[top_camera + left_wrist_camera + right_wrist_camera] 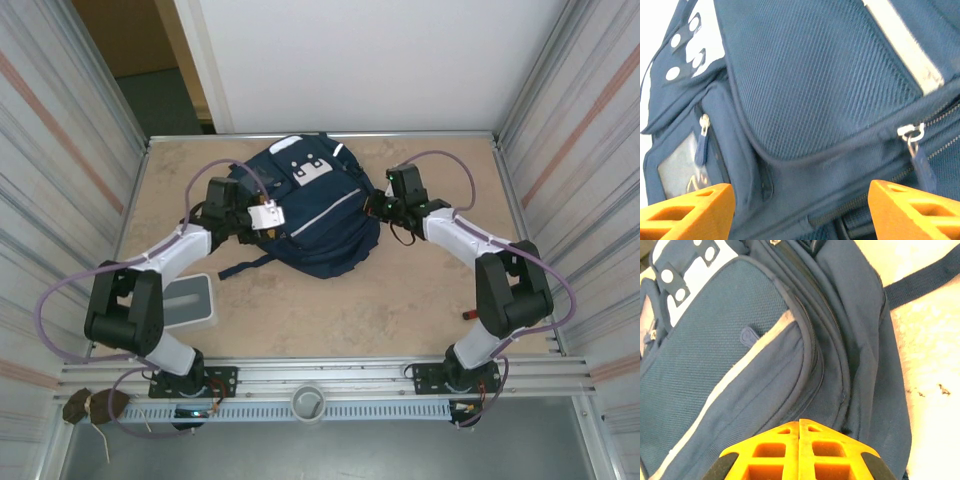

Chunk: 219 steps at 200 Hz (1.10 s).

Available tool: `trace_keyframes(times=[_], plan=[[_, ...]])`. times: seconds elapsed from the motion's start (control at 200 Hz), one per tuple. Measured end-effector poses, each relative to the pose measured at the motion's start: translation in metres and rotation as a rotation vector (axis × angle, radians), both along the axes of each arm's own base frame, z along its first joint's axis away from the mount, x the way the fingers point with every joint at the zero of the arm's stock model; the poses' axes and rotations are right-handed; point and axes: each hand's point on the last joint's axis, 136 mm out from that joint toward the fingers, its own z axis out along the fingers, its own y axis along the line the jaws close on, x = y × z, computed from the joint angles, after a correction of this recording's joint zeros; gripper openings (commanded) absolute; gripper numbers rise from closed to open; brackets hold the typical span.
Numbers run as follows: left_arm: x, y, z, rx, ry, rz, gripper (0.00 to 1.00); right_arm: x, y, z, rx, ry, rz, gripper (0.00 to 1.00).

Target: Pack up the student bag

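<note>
Robot work cell, lab-type. Corrugated metal walls (60, 150) down the left and right edges; plain white panel (370, 60) across the top. Beige tabletop (330, 320) boxed between them. Slotted aluminium rail (330, 372) along the bottom, two arms (130, 315) bolted on side by side. Open doorway (150, 80) upper left.

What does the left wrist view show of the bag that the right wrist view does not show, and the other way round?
Left wrist view, not the right: a clear window pocket with a blue zipper pull above it, a metal zipper pull, and the left gripper with its orange fingers wide apart.
Right wrist view, not the left: a dark strap lying on the pale table, and the right gripper, shut.
Both: the navy student bag, its white patch and its pale stripe.
</note>
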Motion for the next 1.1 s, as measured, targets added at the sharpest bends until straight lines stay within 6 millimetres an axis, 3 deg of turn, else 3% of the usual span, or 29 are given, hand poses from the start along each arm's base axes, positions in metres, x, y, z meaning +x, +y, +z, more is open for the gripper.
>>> trace_keyframes(times=[0.21,0.401,0.526,0.691,0.782,0.947,1.097], plan=[[0.012,-0.011,0.000,0.058,0.000,-0.087,0.70,-0.002,0.001,0.005,0.039,0.012,0.040,0.07],[0.011,-0.011,-0.019,0.105,0.063,-0.121,0.65,-0.009,0.019,0.012,0.153,0.050,0.085,0.30],[0.012,-0.011,-0.027,0.118,0.085,-0.128,0.57,-0.009,0.034,0.007,0.198,0.085,0.100,0.36],[0.012,-0.015,-0.032,0.129,0.092,-0.132,0.47,-0.003,0.043,-0.020,0.191,0.161,0.089,0.38],[0.008,-0.024,-0.037,0.137,0.102,-0.146,0.44,0.004,0.042,-0.028,0.173,0.176,0.072,0.33],[-0.007,-0.049,-0.041,0.141,0.115,-0.183,0.41,0.030,0.033,-0.024,0.152,0.153,0.033,0.29],[-0.029,-0.082,-0.046,0.126,0.121,-0.244,0.43,0.052,0.031,-0.008,0.144,0.105,0.049,0.29]])
